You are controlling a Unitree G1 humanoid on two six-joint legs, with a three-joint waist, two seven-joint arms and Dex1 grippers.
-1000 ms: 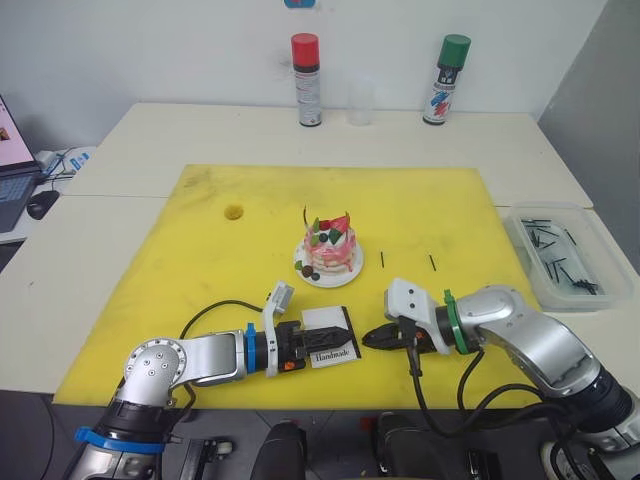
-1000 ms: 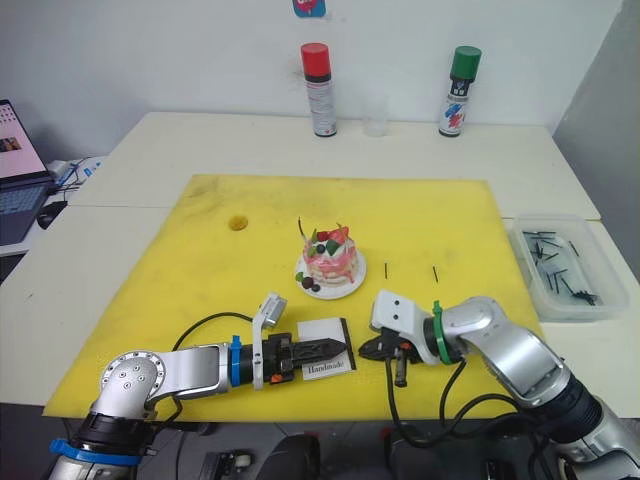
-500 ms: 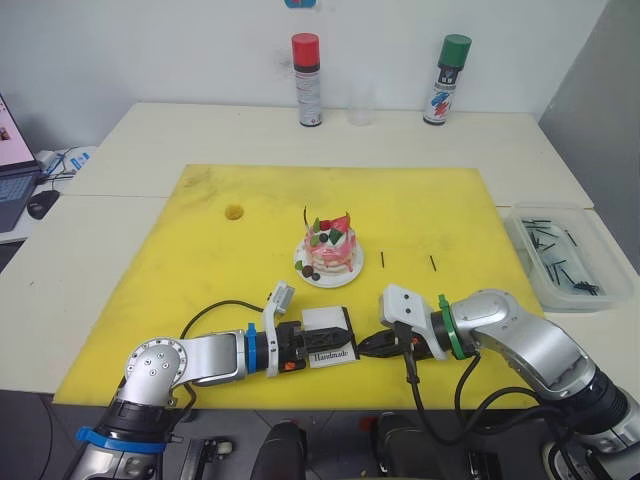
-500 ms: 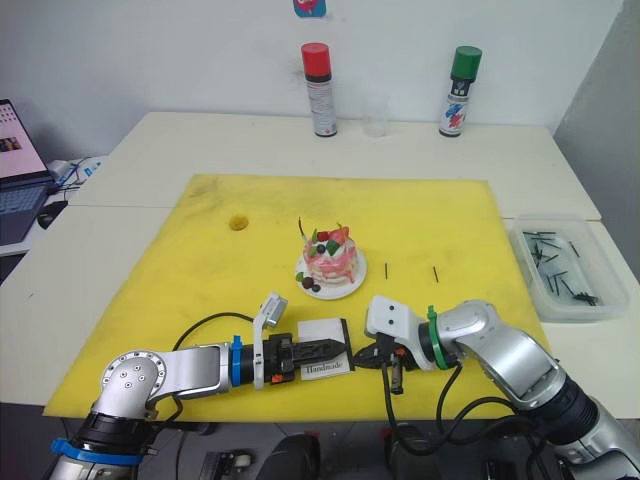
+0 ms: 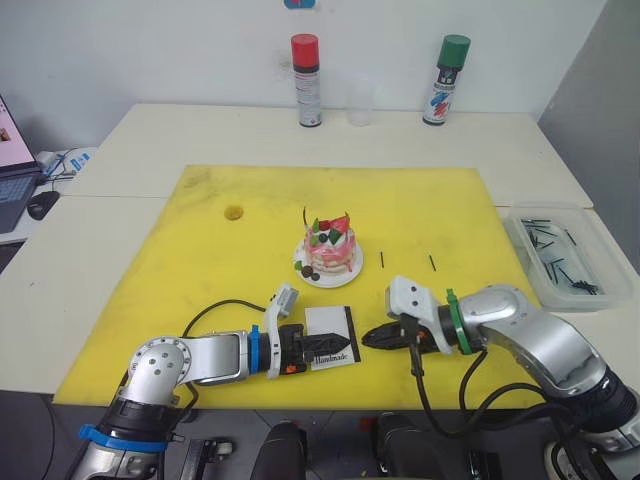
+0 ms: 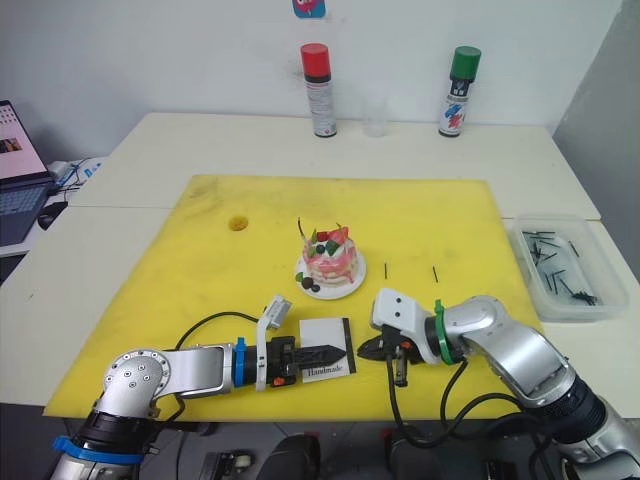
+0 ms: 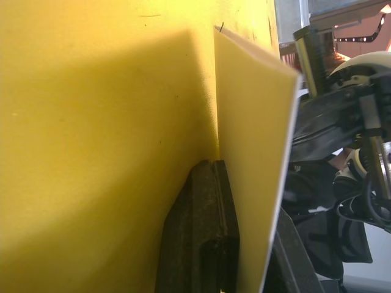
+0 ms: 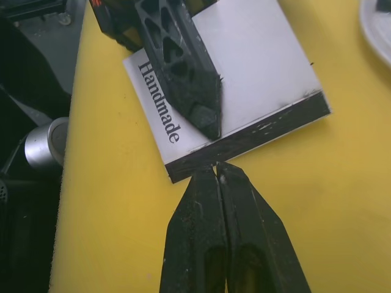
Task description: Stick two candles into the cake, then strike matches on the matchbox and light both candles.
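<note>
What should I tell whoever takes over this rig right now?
Left tool: shut on the matchbox, which lies on the yellow mat.
Right tool: shut, tips at the box's black strip; a match between them is too small to tell.
Cake: mid-mat, candles stuck in, no flame visible.
Loose matches right of the cake; more in the tray.
To do: strike, light both candles.

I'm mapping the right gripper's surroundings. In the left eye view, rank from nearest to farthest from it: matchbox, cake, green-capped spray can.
1. matchbox, just to the left of the right gripper.
2. cake, farther back on the yellow mat.
3. green-capped spray can, at the table's far edge.
</note>
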